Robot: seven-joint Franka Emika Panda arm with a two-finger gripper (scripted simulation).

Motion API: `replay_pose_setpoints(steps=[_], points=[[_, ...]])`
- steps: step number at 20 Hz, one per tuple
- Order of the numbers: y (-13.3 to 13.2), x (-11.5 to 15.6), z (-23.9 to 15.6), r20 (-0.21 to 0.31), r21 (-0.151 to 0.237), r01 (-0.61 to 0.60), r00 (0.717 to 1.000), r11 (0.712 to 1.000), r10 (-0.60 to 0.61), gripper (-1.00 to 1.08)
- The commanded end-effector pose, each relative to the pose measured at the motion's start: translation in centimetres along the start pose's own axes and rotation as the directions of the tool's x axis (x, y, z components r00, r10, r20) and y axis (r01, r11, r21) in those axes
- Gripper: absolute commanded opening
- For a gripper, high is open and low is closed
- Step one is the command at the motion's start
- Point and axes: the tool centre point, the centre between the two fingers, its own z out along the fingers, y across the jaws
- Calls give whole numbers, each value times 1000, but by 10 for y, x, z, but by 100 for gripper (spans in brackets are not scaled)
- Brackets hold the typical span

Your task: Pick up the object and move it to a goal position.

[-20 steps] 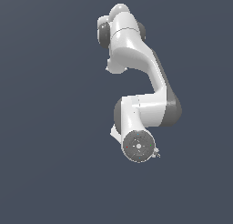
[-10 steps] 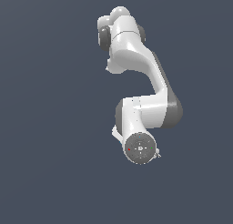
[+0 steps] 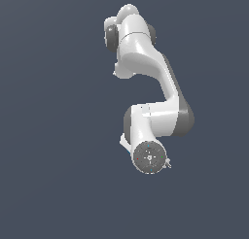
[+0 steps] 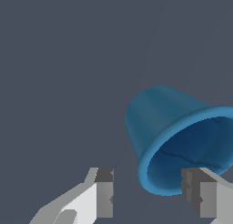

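Note:
The object, a small blue cup (image 4: 166,127), lies tipped on the grey floor in the wrist view, its round rim and open mouth turned toward the camera. My gripper (image 4: 150,193) is open above it, nothing held. One finger pad (image 4: 103,193) stands well clear of the cup, the other (image 4: 195,193) overlaps its rim in the picture. I cannot tell whether that pad touches the rim. In the exterior view the cup and the fingers are hidden under the arm's round wrist end (image 3: 150,158).
The white arm (image 3: 146,63) stretches over a plain dark grey floor (image 3: 58,136). No other objects show in either view.
The arm's wrist end has shifted very slightly downward in the exterior view; otherwise the pose is nearly the same.

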Motion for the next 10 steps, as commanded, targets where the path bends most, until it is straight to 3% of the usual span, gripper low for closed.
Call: replay_pose_setpoints(steps=[1,10], points=[[0,0,5,0,0,0,1000,1000,0,28],[0,0,21,1,-1,-1,1000,1000,1,28]])
